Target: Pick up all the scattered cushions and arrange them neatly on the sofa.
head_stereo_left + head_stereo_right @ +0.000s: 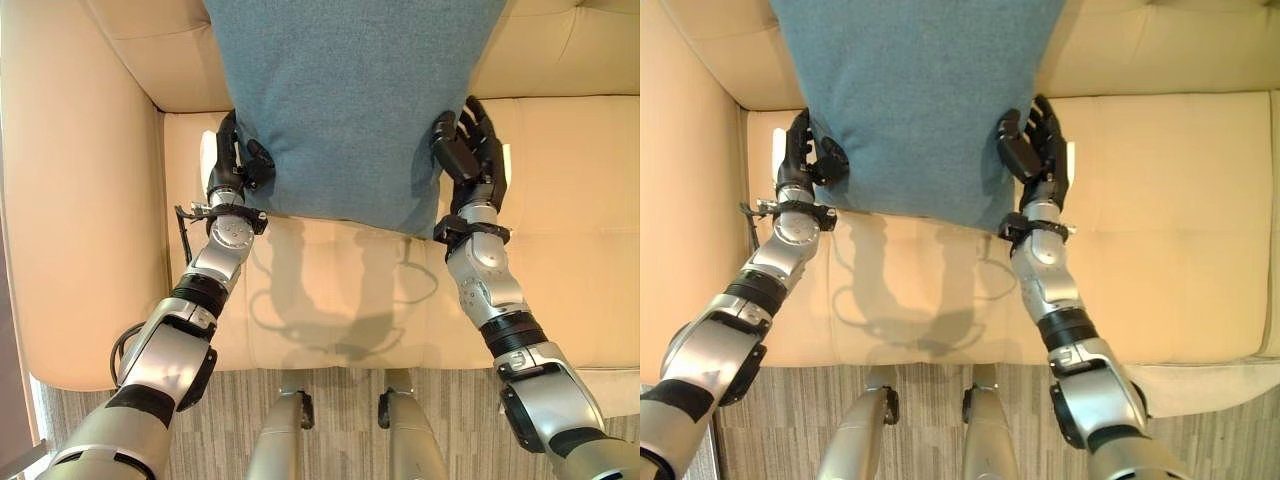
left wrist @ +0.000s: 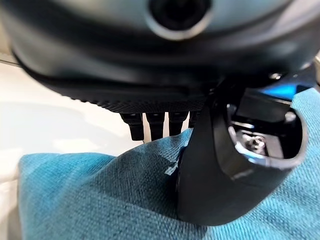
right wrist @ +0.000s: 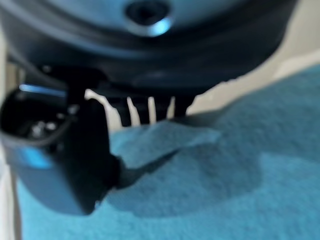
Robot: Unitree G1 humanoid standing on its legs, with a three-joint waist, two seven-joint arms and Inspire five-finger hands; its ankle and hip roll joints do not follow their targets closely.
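A large teal cushion (image 1: pixel 350 100) is held upright over the cream sofa seat (image 1: pixel 330 300), its top against the backrest. My left hand (image 1: pixel 232 170) pinches the cushion's lower left edge. In the left wrist view the thumb (image 2: pixel 220 165) presses on the teal cloth (image 2: pixel 100 200), with the fingers (image 2: pixel 150 125) behind it. My right hand (image 1: pixel 472 155) grips the lower right edge. The right wrist view shows its thumb (image 3: pixel 65 160) on the cloth (image 3: pixel 225 190) and the fingers beyond the folded edge. The cushion's lower edge hangs just above the seat.
The sofa's left armrest (image 1: pixel 70 200) rises close beside my left arm. The backrest (image 1: pixel 560 50) runs along the far side. To the right the seat (image 1: pixel 1180 220) stretches on bare. Grey striped carpet (image 1: pixel 240 420) lies in front of the sofa.
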